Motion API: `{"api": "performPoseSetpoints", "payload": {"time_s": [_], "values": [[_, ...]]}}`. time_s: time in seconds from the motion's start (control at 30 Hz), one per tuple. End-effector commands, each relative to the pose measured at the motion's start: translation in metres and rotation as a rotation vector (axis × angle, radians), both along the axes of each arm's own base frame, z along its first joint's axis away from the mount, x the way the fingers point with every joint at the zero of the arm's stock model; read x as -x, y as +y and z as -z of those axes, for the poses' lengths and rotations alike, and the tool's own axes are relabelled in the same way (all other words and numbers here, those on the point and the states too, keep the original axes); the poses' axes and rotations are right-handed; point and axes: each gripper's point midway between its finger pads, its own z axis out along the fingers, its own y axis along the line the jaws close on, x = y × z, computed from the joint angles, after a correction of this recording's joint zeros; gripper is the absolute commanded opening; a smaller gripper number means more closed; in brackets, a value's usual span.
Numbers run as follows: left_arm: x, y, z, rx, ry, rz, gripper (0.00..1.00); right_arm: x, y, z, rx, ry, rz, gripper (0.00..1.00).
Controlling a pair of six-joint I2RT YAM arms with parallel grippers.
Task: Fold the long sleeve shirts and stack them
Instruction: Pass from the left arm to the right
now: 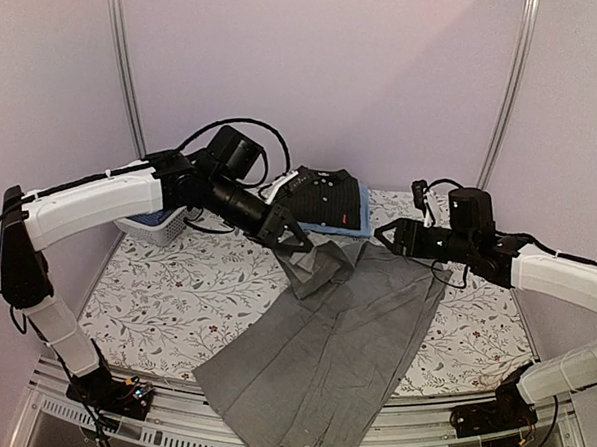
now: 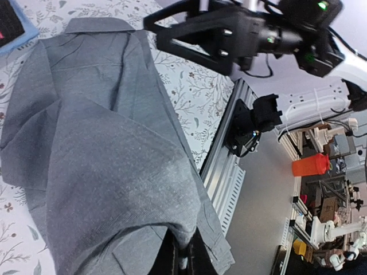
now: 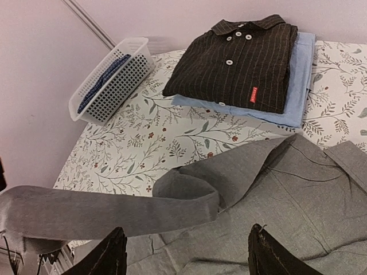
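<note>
The mid-grey shirt lies spread across the middle of the table, its hem hanging over the front edge. My left gripper is shut on a fold of its sleeve and lifts it at the shirt's upper left; the left wrist view shows the cloth pinched between the fingers. My right gripper is open and empty, hovering over the shirt's upper right. The black shirt lies folded on the folded light blue shirt at the back; the right wrist view shows both, the black and the blue.
A white lattice basket with blue cloth inside stands at the back left, under my left arm; it also shows in the right wrist view. The floral tablecloth is bare at the left. The aluminium front rail runs along the near edge.
</note>
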Motion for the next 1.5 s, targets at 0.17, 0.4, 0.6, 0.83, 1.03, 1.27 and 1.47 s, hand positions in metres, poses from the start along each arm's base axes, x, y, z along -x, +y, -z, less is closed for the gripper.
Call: {"api": "performPoseSetpoints", "payload": {"time_s": [0.17,0.4,0.6,0.83,1.03,1.27,1.47], "values": [[-0.055,-0.006,-0.01,0.129,0.141,-0.121,0.0,0.068,0.061,-0.066,-0.138,-0.161,-0.318,0.72],[-0.056,-0.012,-0.019,0.21,0.237,-0.112,0.0,0.078,0.114,-0.045,-0.064,-0.135,-0.381,0.76],[-0.053,-0.012,-0.019,0.217,0.247,-0.103,0.0,0.054,0.13,-0.025,-0.076,-0.092,-0.31,0.83],[-0.056,-0.009,-0.005,0.183,0.258,-0.123,0.0,0.038,0.146,-0.035,-0.115,-0.121,-0.294,0.8],[-0.059,-0.011,0.004,0.165,0.272,-0.13,0.0,0.04,0.145,-0.039,-0.147,-0.122,-0.288,0.57],[-0.063,-0.008,0.007,0.145,0.253,-0.155,0.21,0.025,0.123,-0.003,-0.03,-0.041,-0.146,0.02],[-0.077,0.02,0.017,0.054,0.175,-0.293,0.54,-0.006,0.061,0.049,0.136,0.099,0.032,0.0]]}}
